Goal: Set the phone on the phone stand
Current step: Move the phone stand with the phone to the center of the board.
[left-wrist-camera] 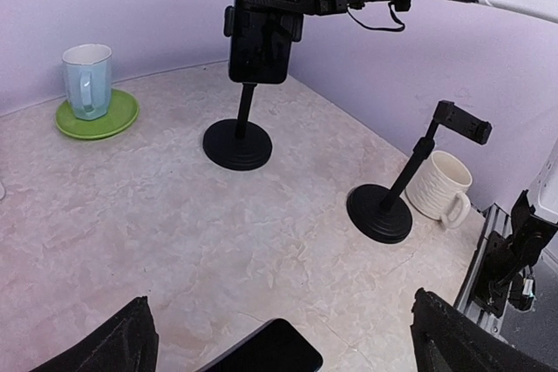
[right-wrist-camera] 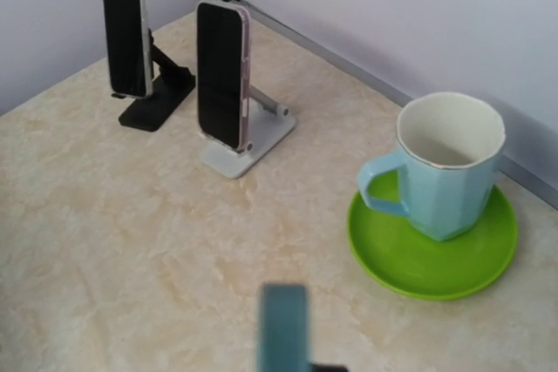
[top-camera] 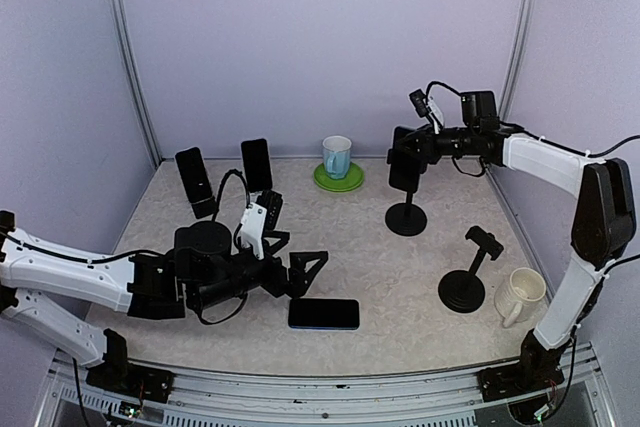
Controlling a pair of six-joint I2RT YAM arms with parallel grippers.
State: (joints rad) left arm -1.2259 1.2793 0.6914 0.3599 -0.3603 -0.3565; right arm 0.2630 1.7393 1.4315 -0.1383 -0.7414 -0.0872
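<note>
A dark phone (top-camera: 323, 314) lies flat on the table near the front; its corner (left-wrist-camera: 266, 355) shows at the bottom of the left wrist view. My left gripper (top-camera: 303, 279) is open just behind it, its fingers (left-wrist-camera: 122, 346) wide apart with nothing between them. My right gripper (top-camera: 408, 152) is shut on the top of a second dark phone (left-wrist-camera: 260, 41), held upright at the clamp of a black round-based phone stand (top-camera: 405, 217). That phone's edge (right-wrist-camera: 284, 324) is a blur in the right wrist view. Another black stand (top-camera: 463, 287) holds nothing in its clamp (left-wrist-camera: 462, 121).
A white mug (top-camera: 520, 295) stands beside the empty stand at the right edge. A light blue mug (top-camera: 337, 155) sits on a green saucer (top-camera: 340, 179) at the back. Two more phones (top-camera: 193, 179) (top-camera: 256, 165) rest on desk stands at the back left.
</note>
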